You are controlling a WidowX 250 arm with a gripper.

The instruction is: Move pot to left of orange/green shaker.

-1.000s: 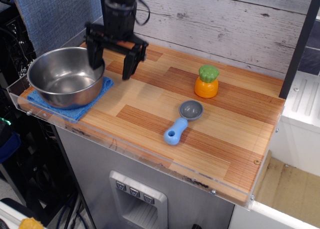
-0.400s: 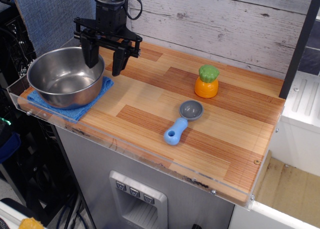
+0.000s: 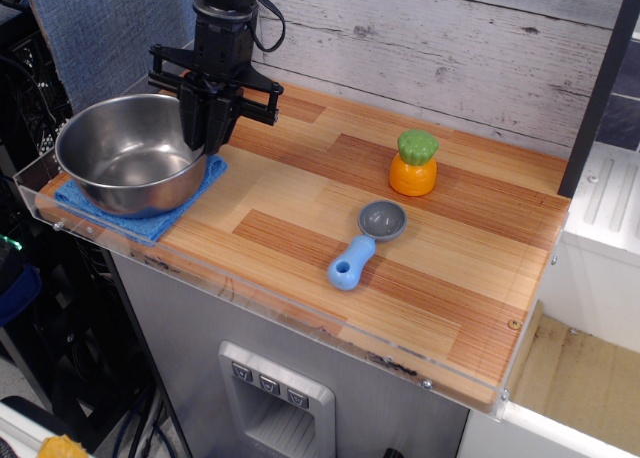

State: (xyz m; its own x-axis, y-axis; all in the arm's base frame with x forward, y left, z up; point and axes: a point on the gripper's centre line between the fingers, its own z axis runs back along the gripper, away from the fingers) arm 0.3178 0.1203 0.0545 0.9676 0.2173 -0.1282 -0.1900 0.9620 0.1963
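Observation:
The shiny steel pot [image 3: 125,163] sits on a blue cloth [image 3: 150,221] at the left end of the wooden counter. My black gripper [image 3: 208,136] comes down from above at the pot's right rim, with its fingers drawn together on that rim. The orange/green shaker [image 3: 413,164] stands upright toward the back right of the counter, well apart from the pot and the gripper.
A grey-and-blue scoop [image 3: 365,240] lies in front of the shaker. A clear plastic lip [image 3: 250,296] runs along the counter's front and left edges. A grey plank wall [image 3: 450,48] stands behind. A dark post [image 3: 600,88] rises at the right.
The gripper moved left over the pot's right rim. Its fingers, wide open before, have closed together on the rim. The pot has not moved.

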